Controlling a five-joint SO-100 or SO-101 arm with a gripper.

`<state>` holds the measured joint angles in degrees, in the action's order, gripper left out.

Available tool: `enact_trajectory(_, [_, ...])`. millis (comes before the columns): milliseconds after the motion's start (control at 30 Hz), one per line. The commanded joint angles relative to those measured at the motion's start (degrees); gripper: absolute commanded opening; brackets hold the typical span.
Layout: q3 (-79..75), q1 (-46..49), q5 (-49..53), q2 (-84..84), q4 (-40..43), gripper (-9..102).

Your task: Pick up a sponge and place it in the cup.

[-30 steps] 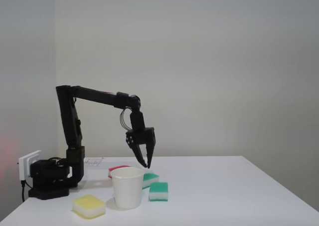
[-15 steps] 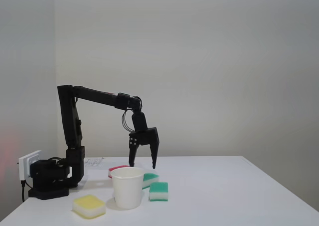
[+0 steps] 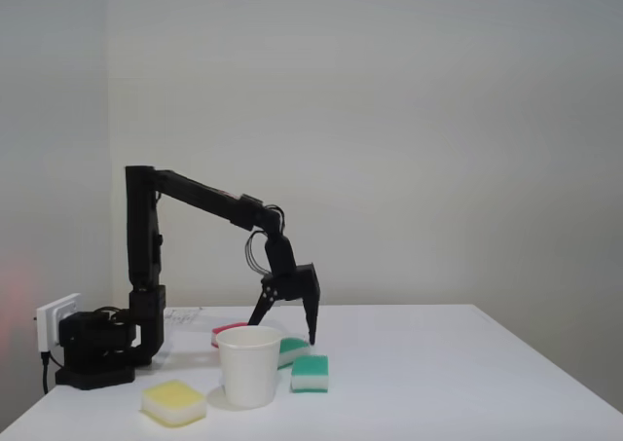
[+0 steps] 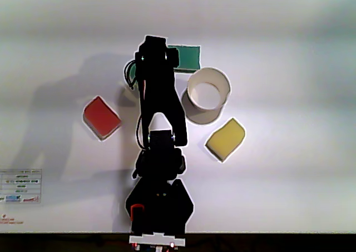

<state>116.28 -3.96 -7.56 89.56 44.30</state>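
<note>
Step in hand: I judge this as the approach to the pick; nothing is gripped and the cup (image 3: 249, 365) is empty as I see into it from the other view.
End effector (image 3: 286, 330): released. In the fixed view its two fingers are spread wide, tips pointing down, hanging above the bench (image 3: 467, 383) just behind the cup.
End effector, from above: in the other view the arm covers it; I read its place as near the bench's far edge, beside the cup's mouth.
Sponge (image 4: 188, 57): flat on the bench, green top up, close to the far edge in the other view, partly under the arm and just beside the cup's rim. In the fixed view I cannot tell for certain which of the two green sponges it is.
Second green sponge (image 3: 311, 372): on the bench just to the right of the cup in the fixed view, apart from the fingers.
Yellow sponge (image 4: 225, 139): toward the near edge beside the cup; not needed.
Red sponge (image 4: 101, 117): on the arm's other side, well apart from the cup.
Next move, my judgement: lower the spread fingers so they straddle the sponge, clench, lift clear of the cup's rim, carry over the mouth, release.
Caution: the sponge lies close to the cup; a descending finger could nudge the cup.
</note>
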Motion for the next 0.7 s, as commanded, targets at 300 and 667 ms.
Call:
enact_trajectory(300, [0.53, -2.64, -5.98, -3.96, -5.98, 43])
enact_trajectory(667, [1.41, -4.31, -11.69, -5.36, -10.2, 24])
